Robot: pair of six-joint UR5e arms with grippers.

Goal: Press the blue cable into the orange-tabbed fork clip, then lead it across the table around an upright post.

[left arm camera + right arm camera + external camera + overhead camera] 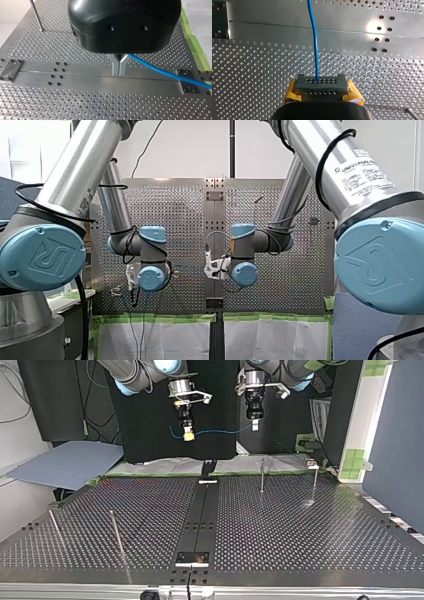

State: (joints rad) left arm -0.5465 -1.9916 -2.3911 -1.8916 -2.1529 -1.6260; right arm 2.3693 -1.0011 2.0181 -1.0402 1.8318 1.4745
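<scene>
Blue cable (pixel 220 431): hanging in the air well above the perforated table (pixel 300 530), stretching between the two grippers.
My right gripper (pixel 321 86): yellow pads clamping on the cable, which is running straight ahead from them.
My left gripper (pixel 119 71): metal fingers pressing together, gripping the cable, which is trailing off to one side.
Upright posts (pixel 262 476): standing on the table, well apart from the cable.

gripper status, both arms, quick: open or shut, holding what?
Left gripper: fingers shut on the blue cable.
Right gripper: fingers shut on the same blue cable.
</scene>
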